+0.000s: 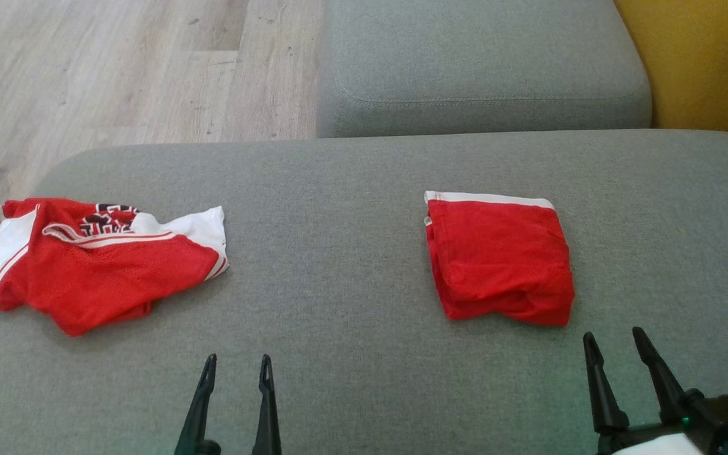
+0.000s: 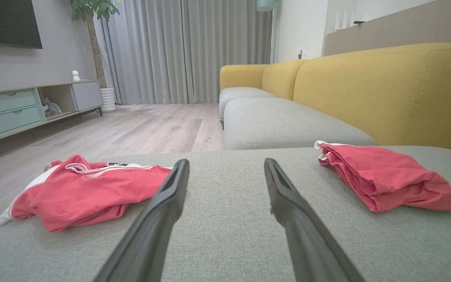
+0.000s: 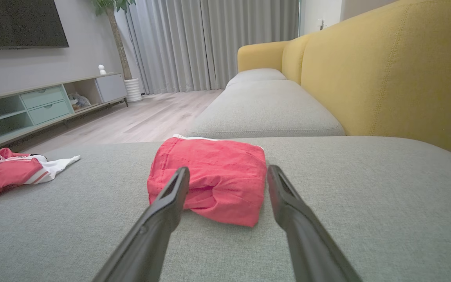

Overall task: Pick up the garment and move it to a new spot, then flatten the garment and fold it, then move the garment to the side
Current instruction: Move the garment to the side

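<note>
You have two garments on the sofa (image 1: 364, 164): crumpled jersey (image 1: 105, 265) left, folded garment (image 1: 500, 265) right; left claw (image 1: 238, 358) and right claw (image 1: 612, 333) both spread

A crumpled red-and-white jersey (image 1: 98, 272) with black lettering lies at the frame's left, while a red garment (image 1: 500, 265) with a white upper edge sits folded square right of centre.

The black print (image 1: 103, 218) on the crumpled red-and-white mesh jersey (image 1: 105, 272) is bunched into folds (unreadable). The small white object (image 2: 75, 75) on the pale-green media cabinet (image 2: 12, 102) is too small to identify.
</note>
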{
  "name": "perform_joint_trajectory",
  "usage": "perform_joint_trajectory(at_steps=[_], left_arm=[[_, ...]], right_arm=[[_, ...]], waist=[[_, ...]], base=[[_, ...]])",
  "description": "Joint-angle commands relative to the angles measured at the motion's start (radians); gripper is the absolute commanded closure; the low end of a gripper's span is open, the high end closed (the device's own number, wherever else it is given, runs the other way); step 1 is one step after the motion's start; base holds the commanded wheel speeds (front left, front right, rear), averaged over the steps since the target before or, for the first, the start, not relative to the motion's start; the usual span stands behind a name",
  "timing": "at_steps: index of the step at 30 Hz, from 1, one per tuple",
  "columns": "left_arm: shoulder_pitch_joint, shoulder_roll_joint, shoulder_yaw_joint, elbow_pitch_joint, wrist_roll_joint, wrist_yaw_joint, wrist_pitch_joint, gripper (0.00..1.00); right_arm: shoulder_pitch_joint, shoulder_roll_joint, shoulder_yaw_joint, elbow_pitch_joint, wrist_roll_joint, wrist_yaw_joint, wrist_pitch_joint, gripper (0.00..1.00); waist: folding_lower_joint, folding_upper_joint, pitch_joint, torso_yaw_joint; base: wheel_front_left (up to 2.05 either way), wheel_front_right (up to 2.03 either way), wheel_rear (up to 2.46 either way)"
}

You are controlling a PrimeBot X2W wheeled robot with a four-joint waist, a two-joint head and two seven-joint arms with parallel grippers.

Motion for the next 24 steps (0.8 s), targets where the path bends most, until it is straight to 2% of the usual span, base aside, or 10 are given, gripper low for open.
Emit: perform_joint_trajectory(at_steps=[1,15,24], left_arm=[[-0.032,-0.005,0.032,-0.033,0.013,0.003,-0.005,0.00],[-0.048,-0.005,0.030,-0.020,0.040,-0.012,-0.005,0.00],[-0.080,-0.005,0.011,-0.026,0.046,-0.015,-0.005,0.00]], right_arm=[[-0.027,-0.008,0.022,-0.028,-0.009,-0.001,-0.011,0.00],[-0.042,-0.017,0.030,-0.020,-0.010,-0.001,-0.011,0.00],[-0.079,-0.043,0.038,-0.016,-0.017,-0.001,-0.011,0.00]], waist=[[0.0000,0.0000,0.001,0.000],[0.0000,0.0000,0.032,-0.017],[0.0000,0.0000,0.098,-0.037]], base=[[0.00,0.00,0.00],[0.00,0.00,0.00],[0.00,0.00,0.00]])
